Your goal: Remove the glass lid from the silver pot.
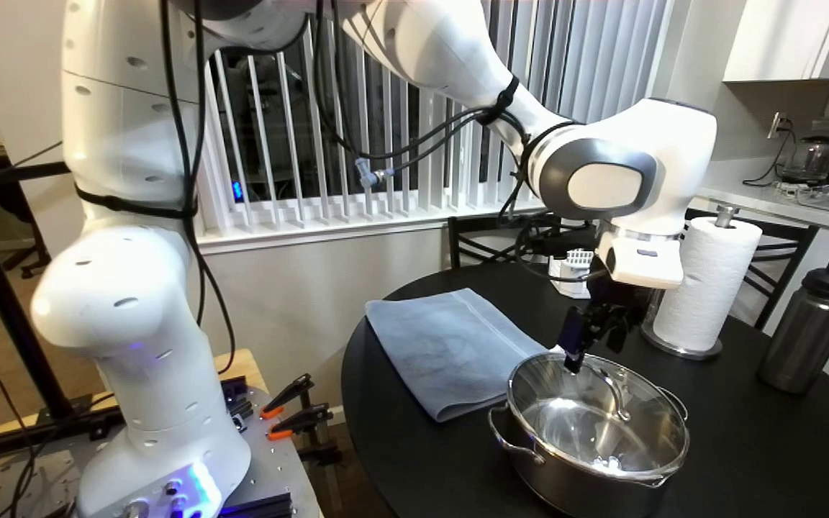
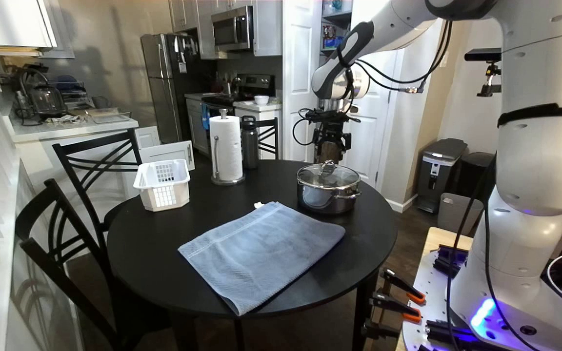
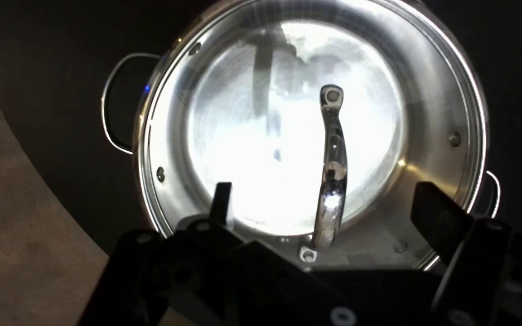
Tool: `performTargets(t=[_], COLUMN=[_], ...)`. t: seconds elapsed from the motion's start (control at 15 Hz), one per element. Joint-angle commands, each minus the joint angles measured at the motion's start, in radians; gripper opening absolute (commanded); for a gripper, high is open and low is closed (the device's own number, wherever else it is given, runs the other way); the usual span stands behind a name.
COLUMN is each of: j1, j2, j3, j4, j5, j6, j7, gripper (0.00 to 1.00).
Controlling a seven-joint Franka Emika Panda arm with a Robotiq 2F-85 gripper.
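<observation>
The glass lid (image 1: 565, 421) rests on the silver pot (image 1: 565, 475) on a black round table. The lid also shows in an exterior view (image 2: 317, 180) and in the wrist view (image 3: 261, 181). Its handle (image 3: 333, 158) is a shiny metal arch across the glass. The pot (image 2: 320, 199) has wire side handles, seen in the wrist view (image 3: 105, 102). My gripper (image 1: 596, 349) is above the lid, pointing down. In the wrist view the gripper (image 3: 322, 185) is open and empty, one finger on each side of the handle, apart from it. The exact height above the handle is unclear.
A folded blue towel (image 1: 450, 345) lies beside the pot on the table (image 2: 198, 209). A paper towel roll (image 1: 706, 284) on a stand and a dark metal bottle (image 1: 810, 331) stand near the pot. A white basket (image 2: 164, 185) is farther along the table.
</observation>
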Motion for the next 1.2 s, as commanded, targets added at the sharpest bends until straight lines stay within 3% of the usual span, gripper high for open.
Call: performTargets(t=[0.0,0.6,0.67,0.73,1.13], j1=[-0.006,-0.01,-0.01,-0.009,-0.008], j2=[-0.003,0.044,0.048,0.051,0.049], j3=[0.005,-0.011,-0.014,-0.016,-0.022], j4=[-0.023,-0.012,-0.013,-0.013,-0.012], j5=[-0.017,-0.03,-0.034,-0.038,-0.047], j6=[0.017,0.066,0.071,0.074,0.08], j7=[0.044,0.095,0.092,0.092,0.09], gripper=[1.0,1.0,0.75,0.74,0.34])
